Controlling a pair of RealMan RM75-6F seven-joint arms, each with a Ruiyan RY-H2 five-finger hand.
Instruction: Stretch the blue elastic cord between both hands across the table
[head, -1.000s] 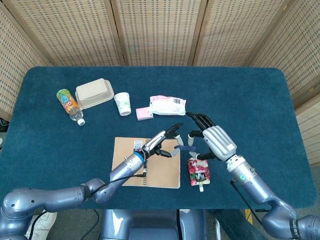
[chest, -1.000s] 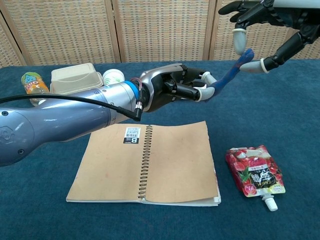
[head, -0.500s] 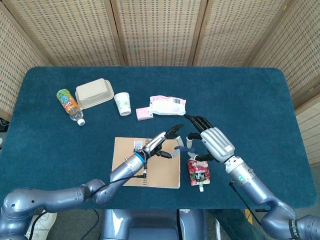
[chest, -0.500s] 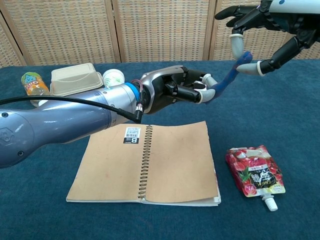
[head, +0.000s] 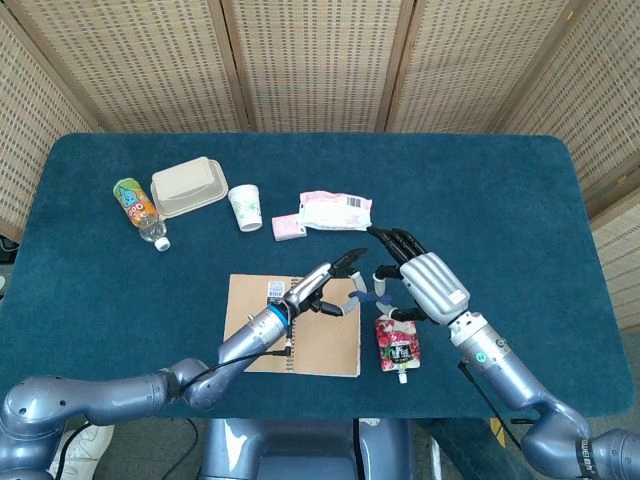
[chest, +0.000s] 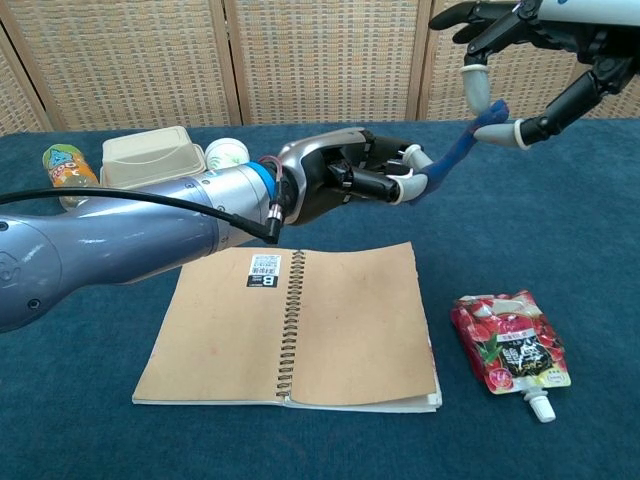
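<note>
Blue cord (chest: 457, 150) held in the air between both hands, right of frame centre.
The right hand (chest: 535, 45) is cut off at the upper right edge of the chest view; its fingertips pinch the cord's upper end. The left hand (chest: 345, 182) grips the lower end with its fingers curled together, above the open notebook (chest: 300, 330); a red pouch (chest: 508, 345) lies beside the notebook.

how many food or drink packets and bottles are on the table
4 that I can see. A bottle lies at the far left, a white packet and a small pink pack sit mid-table, and a red pouch lies right of the notebook.
</note>
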